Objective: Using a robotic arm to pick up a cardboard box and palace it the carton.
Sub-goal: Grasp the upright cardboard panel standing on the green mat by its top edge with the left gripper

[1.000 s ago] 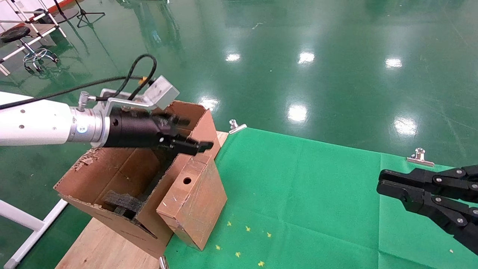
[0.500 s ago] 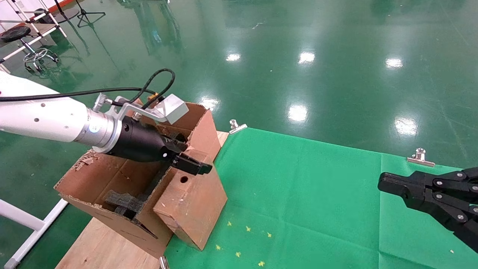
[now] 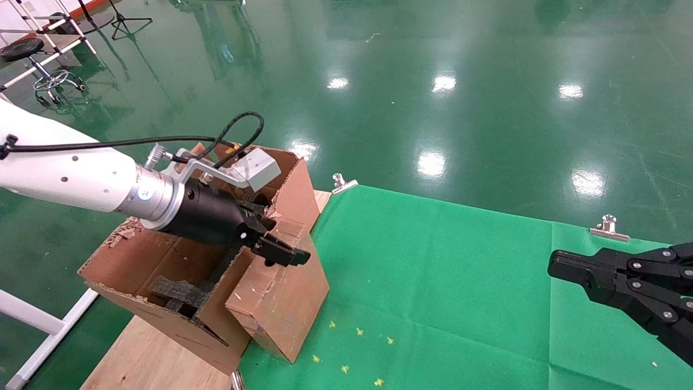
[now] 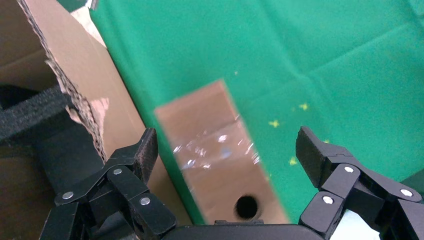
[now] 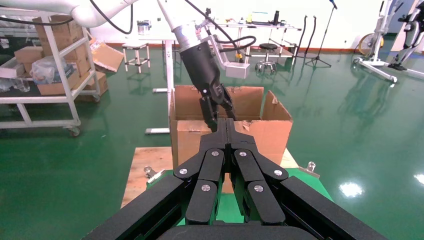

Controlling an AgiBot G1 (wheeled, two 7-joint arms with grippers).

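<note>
Left gripper [image 3: 281, 250]: fingers spread wide, straddling the top of the cardboard box [image 3: 281, 295] without clamping it
Cardboard box: upright on the green tabletop [image 3: 444, 281]; just beside the carton [image 3: 168, 281] wall
Right gripper [image 3: 563, 269]: fingers pressed together; well apart from the box

Left gripper [image 3: 279, 250] hovering over cardboard box [image 3: 279, 303] next to carton [image 3: 162, 265]

Robotic arm [image 3: 70, 176] reaching in from the left across the carton's open top — black fingertips sitting just above the box's upper end. Box is standing upright beside the carton's right wall, its lower edge on the green cloth [image 3: 444, 281]. Black foam [image 3: 176, 292] showing inside the carton. Right gripper [image 3: 563, 269] idling at the far right over the cloth — well apart from the box.
</note>
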